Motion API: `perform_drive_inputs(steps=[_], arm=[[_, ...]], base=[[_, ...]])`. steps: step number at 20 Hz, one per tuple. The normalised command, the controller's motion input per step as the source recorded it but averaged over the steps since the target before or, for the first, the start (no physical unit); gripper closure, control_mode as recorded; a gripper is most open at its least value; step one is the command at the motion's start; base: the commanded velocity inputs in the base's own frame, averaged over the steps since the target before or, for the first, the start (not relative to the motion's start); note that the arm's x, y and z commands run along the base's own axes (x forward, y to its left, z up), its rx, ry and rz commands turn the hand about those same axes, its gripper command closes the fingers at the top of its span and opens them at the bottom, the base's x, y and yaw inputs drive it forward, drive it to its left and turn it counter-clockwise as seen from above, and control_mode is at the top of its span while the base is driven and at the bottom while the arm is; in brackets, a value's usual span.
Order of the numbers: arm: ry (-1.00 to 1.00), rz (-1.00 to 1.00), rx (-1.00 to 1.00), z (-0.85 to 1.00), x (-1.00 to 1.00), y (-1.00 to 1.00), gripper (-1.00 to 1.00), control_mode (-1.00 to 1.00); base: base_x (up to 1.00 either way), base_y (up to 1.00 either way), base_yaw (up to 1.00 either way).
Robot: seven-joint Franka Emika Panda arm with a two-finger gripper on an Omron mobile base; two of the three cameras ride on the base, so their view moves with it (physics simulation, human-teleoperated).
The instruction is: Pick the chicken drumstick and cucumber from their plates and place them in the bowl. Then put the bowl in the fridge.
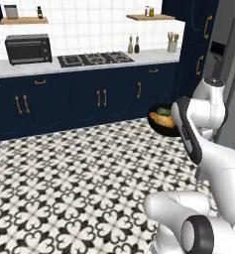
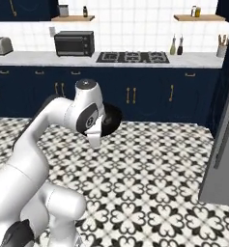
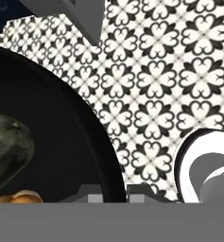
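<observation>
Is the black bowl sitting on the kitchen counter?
No, the black bowl is held in the air above the patterned floor, carrying the cucumber and chicken drumstick.

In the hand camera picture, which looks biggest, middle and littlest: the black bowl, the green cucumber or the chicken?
1. bowl, biggest by far
2. cucumber, cut off at the edge
3. chicken drumstick, only a sliver peeks out, so its true size is unsure

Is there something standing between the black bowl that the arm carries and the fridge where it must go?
Nothing visible blocks the way. The bowl, with the cucumber and chicken drumstick inside, is held above bare patterned floor, and the grey fridge stands at the right with open floor before it.
</observation>
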Motion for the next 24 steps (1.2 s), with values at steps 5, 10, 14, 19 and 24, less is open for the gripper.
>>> perform_drive_inputs(steps=[5,10,14,19,24], arm=[[0.00,0.00,0.00,0.00,0.00,0.00,1.00,1.00],[0.00,0.00,0.00,0.00,0.00,0.00,1.00,1.00],[0.00,0.00,0.00,0.00,0.00,0.00,1.00,1.00],[0.00,0.00,0.00,0.00,0.00,0.00,1.00,1.00],[0.00,0.00,0.00,0.00,0.00,0.00,1.00,1.00]], base=[[1.00,0.98,-0.40],[1.00,0.94,-0.52],[1.00,0.89,-0.56],[1.00,0.82,-0.62],[0.98,0.72,-0.67]])
